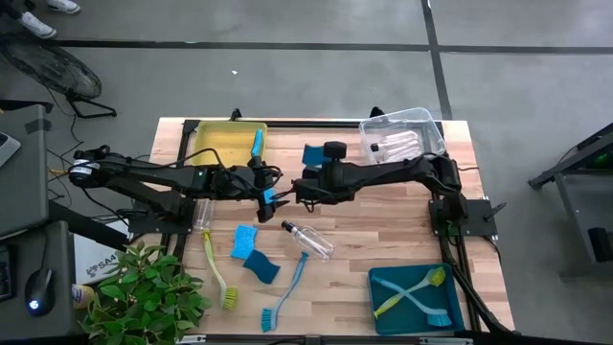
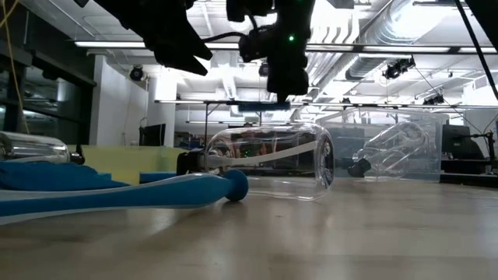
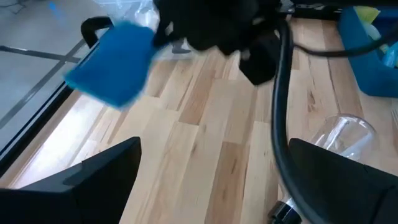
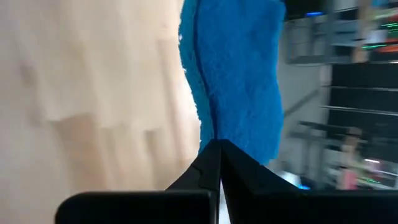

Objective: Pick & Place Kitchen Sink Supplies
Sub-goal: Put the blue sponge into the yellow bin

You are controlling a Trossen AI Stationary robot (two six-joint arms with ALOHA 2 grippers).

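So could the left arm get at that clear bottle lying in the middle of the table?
Probably yes. The left gripper is open and empty, the bottle lies just beyond it, and nothing covers it; the right gripper, pinching a sponge, hangs close by.

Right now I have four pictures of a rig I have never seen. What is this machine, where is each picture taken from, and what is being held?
Two dark robot arms work at a wooden table. One picture looks straight down, one looks level across the tabletop, and one comes from a camera on each wrist. The right end effector is shut on a blue sponge, held above the wood. The left end effector is open and empty, facing it. Loose on the table lie two more sponges, a clear bottle, a yellow-green brush and a blue brush. A yellow bin, a clear bin and a teal bin stand near the edges.
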